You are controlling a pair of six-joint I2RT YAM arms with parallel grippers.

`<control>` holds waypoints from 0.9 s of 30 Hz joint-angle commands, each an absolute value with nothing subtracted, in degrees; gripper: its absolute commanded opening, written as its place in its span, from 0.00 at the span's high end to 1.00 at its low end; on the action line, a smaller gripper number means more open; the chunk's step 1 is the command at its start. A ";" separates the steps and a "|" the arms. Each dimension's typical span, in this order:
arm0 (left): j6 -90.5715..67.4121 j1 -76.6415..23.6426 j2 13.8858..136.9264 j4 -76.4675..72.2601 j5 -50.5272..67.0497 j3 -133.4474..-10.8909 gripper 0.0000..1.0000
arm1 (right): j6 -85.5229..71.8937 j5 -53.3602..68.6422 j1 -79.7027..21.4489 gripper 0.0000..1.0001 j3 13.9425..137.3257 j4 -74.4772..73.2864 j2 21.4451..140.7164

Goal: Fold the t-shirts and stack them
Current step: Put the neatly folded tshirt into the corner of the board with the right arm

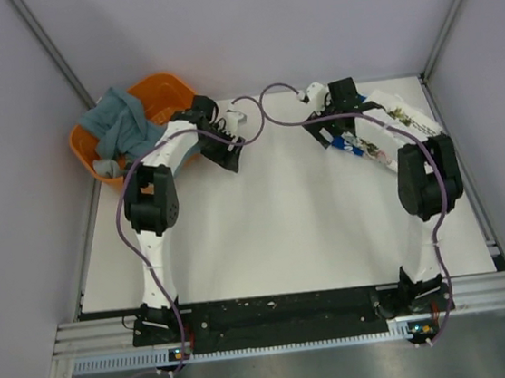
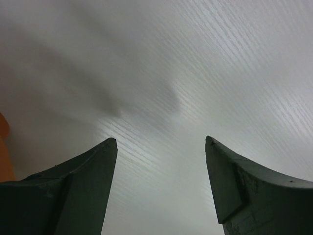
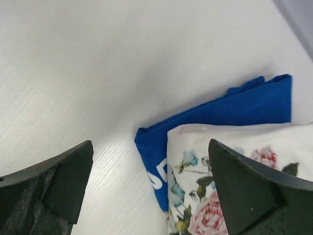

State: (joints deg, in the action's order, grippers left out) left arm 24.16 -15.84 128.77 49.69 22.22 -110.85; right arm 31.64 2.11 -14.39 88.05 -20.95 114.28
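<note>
Blue t-shirt [image 3: 234,110] lies mostly hidden under floral t-shirt [image 3: 190,196].

Basket [image 1: 163,79] is sitting at the table's [image 1: 285,231] far-left corner with a cloth [image 1: 122,122] lying in it, top shirt [image 3: 244,147] is lying on bottom shirt [image 3: 234,110] at far right, left gripper [image 2: 160,139] is hanging just right of the basket, and right gripper [image 3: 150,143] is hanging at the shirts' left end.
</note>
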 commanded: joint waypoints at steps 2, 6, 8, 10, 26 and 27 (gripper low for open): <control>25.14 -15.73 119.28 50.27 22.77 -106.36 0.23 | 23.57 6.24 -16.00 0.01 82.03 -14.43 97.94; 25.14 -15.64 111.73 46.07 21.54 -97.68 0.24 | 17.77 7.21 -16.08 0.01 72.62 -9.41 87.12; 24.70 -15.56 106.02 41.68 20.74 -90.22 0.24 | 14.95 7.64 -15.91 0.01 68.22 -8.44 83.34; 23.91 -15.29 100.66 37.03 20.31 -83.44 0.24 | 11.45 7.47 -15.65 0.01 62.34 -6.17 79.56; 13.80 -1.85 72.26 -11.13 17.23 -35.88 0.17 | -9.75 -3.06 -2.29 0.01 17.95 22.30 55.38; 12.49 -1.67 71.20 -15.86 15.83 -32.73 0.16 | -9.67 -4.47 -2.29 0.01 15.75 24.76 54.94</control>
State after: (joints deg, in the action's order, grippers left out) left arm 16.25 -2.55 76.16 4.82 18.94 -40.21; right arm -7.18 1.69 -3.09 21.47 12.58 57.36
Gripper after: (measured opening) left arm 0.823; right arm 0.985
